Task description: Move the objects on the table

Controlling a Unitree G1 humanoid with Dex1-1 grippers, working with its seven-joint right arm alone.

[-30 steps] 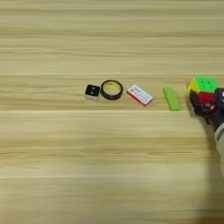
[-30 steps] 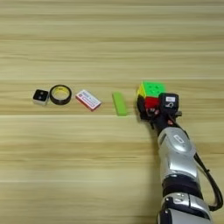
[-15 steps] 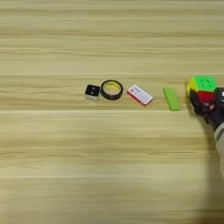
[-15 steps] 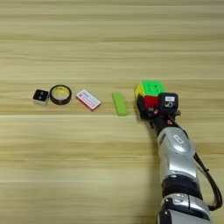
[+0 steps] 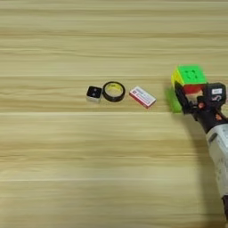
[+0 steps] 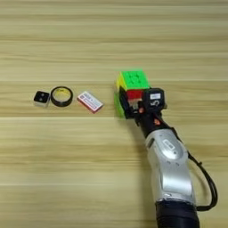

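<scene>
The colour puzzle cube (image 6: 133,80) shows a green top, a yellow left face and a red front. My right gripper (image 6: 134,100) is shut on its lower part, one black finger (image 6: 123,101) at its left side. The flat green bar (image 6: 117,106) lies just left of and below the cube, partly hidden by that finger. Further left on the table (image 6: 111,40) lies the flat red-and-white box (image 6: 90,101). The silver forearm (image 6: 169,169) comes in from the bottom right. In the left eye view the cube (image 5: 189,76) and the gripper (image 5: 190,94) sit near the right edge.
A black ring with a yellow inside (image 6: 61,96) and a small black-and-white block (image 6: 41,98) lie at the left end of the row of objects. Bare wood stretches in front of the row and behind it.
The cube has moved left and a little away from me with the gripper, and now sits right over the green bar. The bar, box, ring and small block have not moved.
</scene>
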